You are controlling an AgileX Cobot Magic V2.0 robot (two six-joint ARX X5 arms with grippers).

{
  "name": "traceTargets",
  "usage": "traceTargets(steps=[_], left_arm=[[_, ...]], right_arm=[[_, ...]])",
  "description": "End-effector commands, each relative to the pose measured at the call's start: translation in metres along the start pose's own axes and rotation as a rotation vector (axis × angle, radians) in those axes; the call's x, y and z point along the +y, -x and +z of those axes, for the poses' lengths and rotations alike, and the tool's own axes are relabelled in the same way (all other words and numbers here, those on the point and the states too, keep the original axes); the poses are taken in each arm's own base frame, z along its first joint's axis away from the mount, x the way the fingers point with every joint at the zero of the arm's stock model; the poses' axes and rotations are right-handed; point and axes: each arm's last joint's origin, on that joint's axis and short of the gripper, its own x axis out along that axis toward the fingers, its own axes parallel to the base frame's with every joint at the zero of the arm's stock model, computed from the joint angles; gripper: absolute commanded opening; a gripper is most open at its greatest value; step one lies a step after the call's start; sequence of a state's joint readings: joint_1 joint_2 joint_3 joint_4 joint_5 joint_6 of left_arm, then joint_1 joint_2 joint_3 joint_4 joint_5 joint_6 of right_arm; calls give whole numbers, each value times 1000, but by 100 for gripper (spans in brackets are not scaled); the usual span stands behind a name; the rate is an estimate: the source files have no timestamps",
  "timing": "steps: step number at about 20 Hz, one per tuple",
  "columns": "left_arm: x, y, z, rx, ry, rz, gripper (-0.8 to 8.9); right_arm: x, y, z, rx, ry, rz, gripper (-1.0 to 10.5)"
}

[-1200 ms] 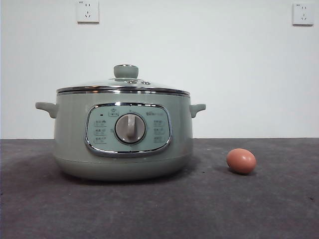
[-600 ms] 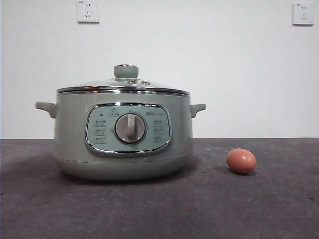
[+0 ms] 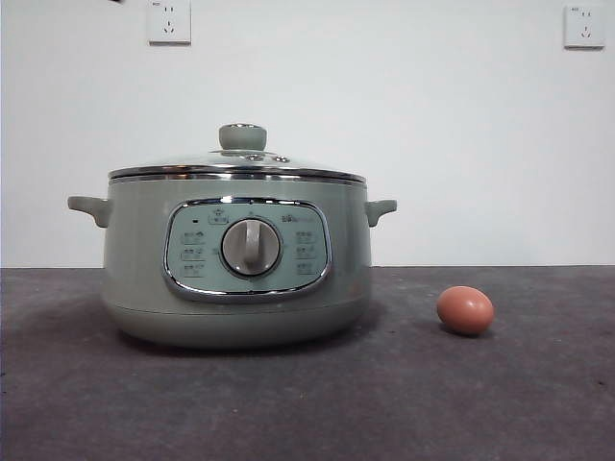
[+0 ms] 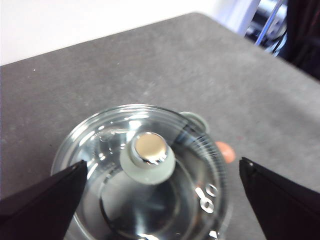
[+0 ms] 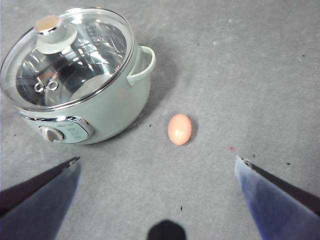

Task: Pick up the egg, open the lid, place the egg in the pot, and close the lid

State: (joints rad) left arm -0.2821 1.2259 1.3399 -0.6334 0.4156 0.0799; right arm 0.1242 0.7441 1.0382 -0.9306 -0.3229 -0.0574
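Note:
The sage-green pot [image 3: 235, 288] stands on the dark table with its glass lid [image 3: 236, 165] closed and the green knob [image 3: 242, 137] on top. The reddish-brown egg [image 3: 465, 310] lies on the table to the pot's right. In the left wrist view my left gripper [image 4: 160, 200] is open high above the lid [image 4: 195, 165], over its knob [image 4: 147, 157]; the egg [image 4: 226, 151] peeks out past the rim. In the right wrist view my right gripper [image 5: 157, 195] is open high above the table, with the egg [image 5: 179, 129] and the pot [image 5: 107, 107] below it.
Two wall sockets [image 3: 169, 21] [image 3: 584, 26] sit on the white wall behind. A small dark tip of an arm [image 3: 115, 1] shows at the top edge. The grey table [image 3: 384, 403] stretches in front of and around the pot.
A small dark tip has come into view at the top edge of the front view. The pot, lid and egg have not moved.

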Motion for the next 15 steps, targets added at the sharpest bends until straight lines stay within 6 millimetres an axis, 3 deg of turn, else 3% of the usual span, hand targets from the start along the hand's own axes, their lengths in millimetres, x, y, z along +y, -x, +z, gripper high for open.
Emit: traceTargets(steps=[1, 4, 8, 15], left_arm=[[-1, -29, 9, 45, -75, 14, 598], [-3, -69, 12, 103, -133, 46, 598], [0, -111, -2, 188, -141, 52, 598], [9, -144, -18, 256, -122, 51, 598]], right_arm=[[0, 1, 1, -6, 8, 3, 599], [0, 1, 1, -6, 4, 3, 599], [0, 1, 1, -6, 4, 2, 598], [0, 1, 1, -6, 4, 2, 598]])
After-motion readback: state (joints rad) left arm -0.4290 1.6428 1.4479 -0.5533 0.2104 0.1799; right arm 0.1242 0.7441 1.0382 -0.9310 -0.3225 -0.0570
